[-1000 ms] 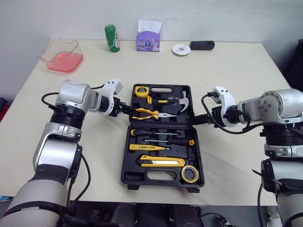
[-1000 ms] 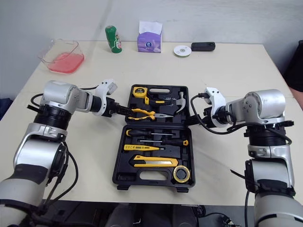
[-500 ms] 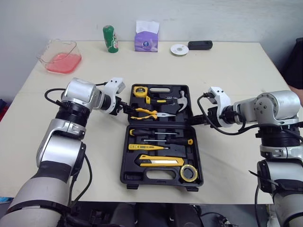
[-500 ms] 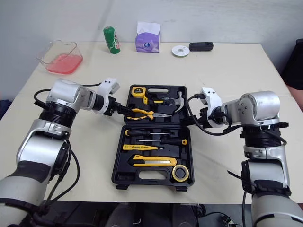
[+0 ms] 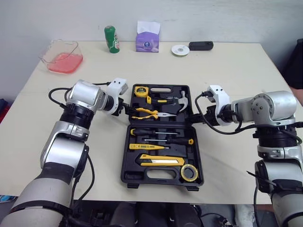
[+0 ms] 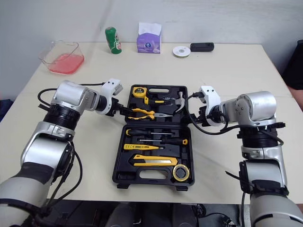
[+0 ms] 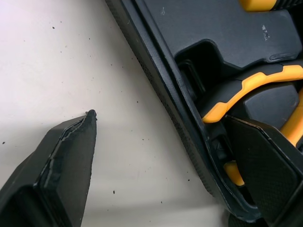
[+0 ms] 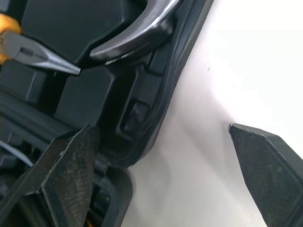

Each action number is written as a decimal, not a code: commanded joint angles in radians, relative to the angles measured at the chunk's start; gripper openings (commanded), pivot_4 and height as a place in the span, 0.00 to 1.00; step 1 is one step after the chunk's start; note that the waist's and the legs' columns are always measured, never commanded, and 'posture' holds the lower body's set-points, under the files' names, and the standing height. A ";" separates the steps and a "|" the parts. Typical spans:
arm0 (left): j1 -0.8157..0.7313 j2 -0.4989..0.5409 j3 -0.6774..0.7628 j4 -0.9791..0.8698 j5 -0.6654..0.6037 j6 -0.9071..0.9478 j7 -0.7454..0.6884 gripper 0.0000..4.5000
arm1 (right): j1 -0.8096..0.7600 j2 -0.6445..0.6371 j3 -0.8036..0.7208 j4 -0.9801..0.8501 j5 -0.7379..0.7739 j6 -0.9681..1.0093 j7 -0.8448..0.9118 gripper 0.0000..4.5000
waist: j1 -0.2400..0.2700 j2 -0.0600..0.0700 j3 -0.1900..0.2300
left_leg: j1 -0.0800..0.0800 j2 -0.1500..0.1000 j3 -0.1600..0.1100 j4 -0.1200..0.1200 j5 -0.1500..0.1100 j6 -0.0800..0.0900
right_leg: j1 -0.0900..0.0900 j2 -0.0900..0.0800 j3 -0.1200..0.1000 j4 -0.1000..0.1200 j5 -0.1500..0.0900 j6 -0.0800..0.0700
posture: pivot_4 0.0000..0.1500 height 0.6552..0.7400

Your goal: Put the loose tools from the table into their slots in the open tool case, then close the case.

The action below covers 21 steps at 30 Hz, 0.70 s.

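Left eye view: black case (image 5: pixel 128 165) (lying open)

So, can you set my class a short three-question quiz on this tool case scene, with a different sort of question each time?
1. True or false: the left gripper and the right gripper both stand open at opposite sides of the tool case.
2. Which tool lies in the half of the case farther from the robot? A. hammer B. saw C. spanner
3. In a few words: what stands near the far edge of the table, between the green can and the disc?

Key: 1 true; 2 A; 3 the tissue box.
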 commanded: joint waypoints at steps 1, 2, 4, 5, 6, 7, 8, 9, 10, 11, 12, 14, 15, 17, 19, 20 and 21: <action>0.030 -0.015 0.002 -0.010 -0.001 0.024 0.001 1.00 | -0.036 -0.006 0.007 0.004 -0.018 -0.025 0.002 0.99 | 0.000 0.000 0.000 | 0.000 0.000 0.000 0.000 0.000 0.000 | 0.000 0.000 0.000 0.000 0.000 0.000 | 1.00 1.00; 0.033 -0.015 0.007 -0.014 -0.001 0.023 0.005 1.00 | -0.049 -0.007 0.016 0.033 -0.035 -0.050 -0.002 0.99 | 0.000 0.000 0.000 | 0.000 0.000 0.000 0.000 0.000 0.000 | 0.000 0.000 0.000 0.000 0.000 0.000 | 1.00 1.00; 0.037 -0.015 0.014 -0.020 0.000 0.022 0.009 1.00 | -0.066 -0.007 0.028 0.072 -0.058 -0.082 -0.005 0.99 | 0.000 0.000 0.000 | 0.000 0.000 0.000 0.000 0.000 0.000 | 0.000 0.000 0.000 0.000 0.000 0.000 | 1.00 1.00; 0.039 -0.015 0.016 -0.023 0.001 0.020 0.010 1.00 | -0.077 -0.003 0.036 0.095 -0.068 -0.096 -0.003 0.99 | 0.000 0.000 0.000 | 0.000 0.000 0.000 0.000 0.000 0.000 | 0.000 0.000 0.000 0.000 0.000 0.000 | 1.00 1.00; 0.039 -0.014 0.017 -0.025 0.002 0.020 0.010 1.00 | -0.085 0.002 0.051 0.107 -0.077 -0.105 -0.001 0.99 | 0.000 0.000 0.000 | 0.000 0.000 0.001 0.000 0.000 0.000 | 0.000 0.000 0.000 0.000 0.000 0.000 | 1.00 1.00; 0.040 -0.013 0.018 -0.024 0.003 0.018 0.009 1.00 | -0.091 0.007 0.062 0.117 -0.085 -0.114 0.001 0.99 | -0.001 0.000 0.000 | 0.000 0.000 0.000 0.000 0.000 0.000 | 0.000 0.000 0.000 0.000 0.000 0.000 | 1.00 1.00; 0.041 -0.014 0.020 -0.023 0.004 0.016 0.011 1.00 | -0.092 0.010 0.081 0.118 -0.092 -0.120 0.006 0.99 | -0.001 0.000 0.000 | 0.000 0.000 0.001 0.000 0.000 0.000 | 0.000 0.000 0.000 0.000 0.000 0.000 | 1.00 1.00; 0.041 -0.015 0.021 -0.019 0.006 0.013 0.012 1.00 | -0.093 0.010 0.094 0.120 -0.098 -0.125 0.012 0.99 | -0.001 0.000 0.000 | 0.000 0.000 0.000 0.000 0.000 0.000 | 0.000 0.000 0.000 0.000 0.000 0.000 | 1.00 1.00; 0.040 -0.016 0.022 -0.017 0.007 0.010 0.013 1.00 | -0.094 0.010 0.102 0.122 -0.102 -0.129 0.017 0.99 | -0.001 0.000 0.000 | 0.000 0.000 0.000 0.000 0.000 0.000 | 0.000 0.000 0.000 0.000 0.000 0.000 | 1.00 1.00; 0.039 -0.018 0.027 -0.015 0.006 0.010 0.014 1.00 | -0.088 0.002 0.123 0.120 -0.101 -0.128 0.035 0.99 | -0.001 0.000 0.000 | 0.000 0.000 0.001 0.000 0.000 0.000 | 0.000 0.000 0.000 0.000 0.000 0.000 | 1.00 1.00; 0.037 -0.020 0.029 -0.017 0.005 0.006 0.013 1.00 | -0.085 -0.003 0.134 0.123 -0.101 -0.128 0.047 0.99 | 0.000 0.000 0.000 | 0.000 0.000 0.001 0.000 0.000 0.000 | 0.000 0.000 0.000 0.000 0.000 0.000 | 1.00 1.00; 0.030 -0.022 0.039 -0.018 0.002 0.002 0.014 1.00 | -0.084 -0.003 0.136 0.138 -0.106 -0.129 0.053 0.99 | 0.001 0.000 0.000 | 0.000 0.000 0.000 0.001 0.000 0.000 | 0.000 0.000 0.000 0.000 0.000 0.000 | 1.00 1.00; 0.025 -0.023 0.046 -0.014 0.002 -0.007 0.016 1.00 | -0.086 -0.001 0.136 0.146 -0.112 -0.135 0.052 0.99 | 0.001 0.000 0.000 | 0.000 0.000 0.000 0.001 0.000 0.000 | 0.000 0.000 0.000 0.000 0.000 0.000 | 1.00 1.00; 0.020 -0.024 0.050 -0.007 0.003 -0.015 0.017 1.00 | -0.089 0.002 0.134 0.156 -0.119 -0.140 0.053 0.99 | 0.001 0.000 0.000 | 0.000 0.000 0.000 0.001 0.000 0.000 | 0.000 0.000 0.000 0.001 0.000 0.000 | 1.00 1.00; 0.019 -0.026 0.051 -0.002 0.005 -0.025 0.017 1.00 | -0.092 0.006 0.132 0.163 -0.123 -0.140 0.054 0.99 | 0.001 0.000 0.000 | 0.000 0.000 0.000 0.002 0.000 0.000 | 0.000 0.000 0.000 0.001 0.000 0.000 | 1.00 1.00; 0.021 -0.029 0.049 -0.006 0.005 -0.023 0.016 0.94 | -0.095 0.013 0.127 0.169 -0.124 -0.137 0.051 0.94 | 0.001 0.000 0.000 | 0.000 0.000 0.000 0.002 0.000 0.000 | 0.000 0.000 0.000 0.001 0.000 0.000 | 1.00 1.00; 0.023 -0.031 0.048 -0.009 0.004 -0.022 0.015 0.88 | -0.097 0.018 0.124 0.173 -0.126 -0.135 0.050 0.88 | 0.001 0.000 0.000 | 0.000 0.000 0.000 0.002 0.000 0.000 | 0.000 0.000 0.000 0.002 0.000 0.000 | 1.00 1.00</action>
